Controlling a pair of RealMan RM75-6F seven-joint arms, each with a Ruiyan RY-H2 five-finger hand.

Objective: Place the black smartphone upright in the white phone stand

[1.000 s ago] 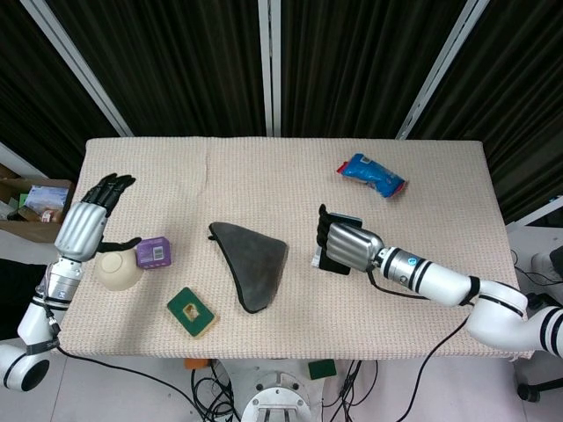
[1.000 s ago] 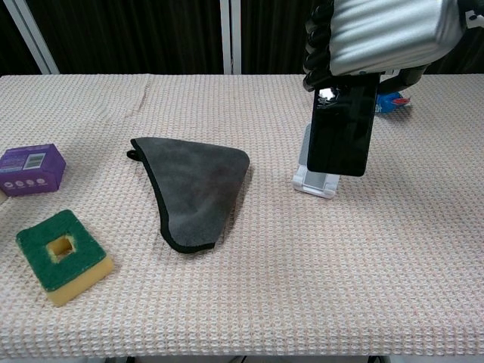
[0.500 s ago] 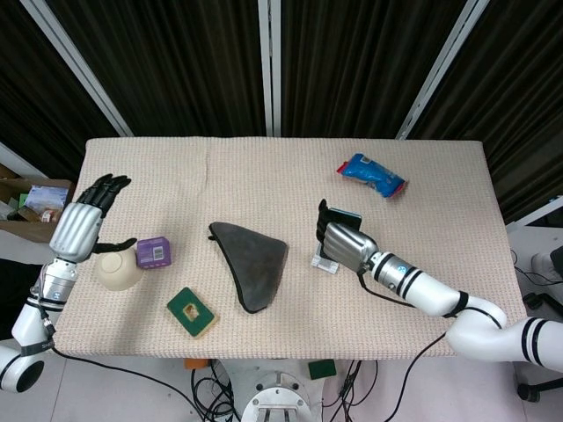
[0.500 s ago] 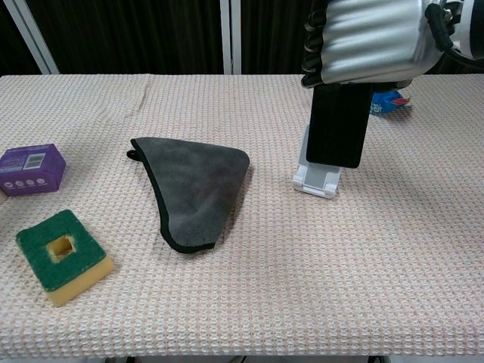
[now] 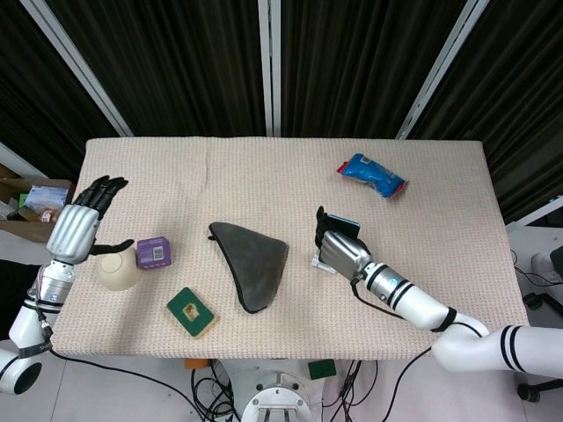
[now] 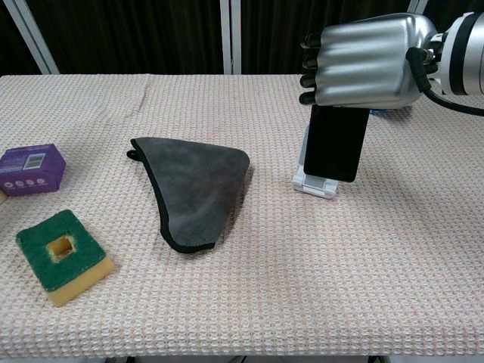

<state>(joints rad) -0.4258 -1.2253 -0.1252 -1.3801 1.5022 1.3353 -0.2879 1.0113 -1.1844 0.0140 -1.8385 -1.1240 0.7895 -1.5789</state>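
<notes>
Right hand (image 6: 368, 64), fingers clenched round top of black smartphone (image 6: 333, 144), holds it upright w/ bottom edge at white phone stand (image 6: 314, 181) on counter; best lowered straight, seated in lip before letting go.

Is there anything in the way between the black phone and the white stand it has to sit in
Nothing visible. The right hand holds the black smartphone by its top, upright, directly over the white phone stand. The phone's lower edge is at the stand's cradle; whether it already touches cannot be told. The grey cloth lies apart, to the left.
</notes>
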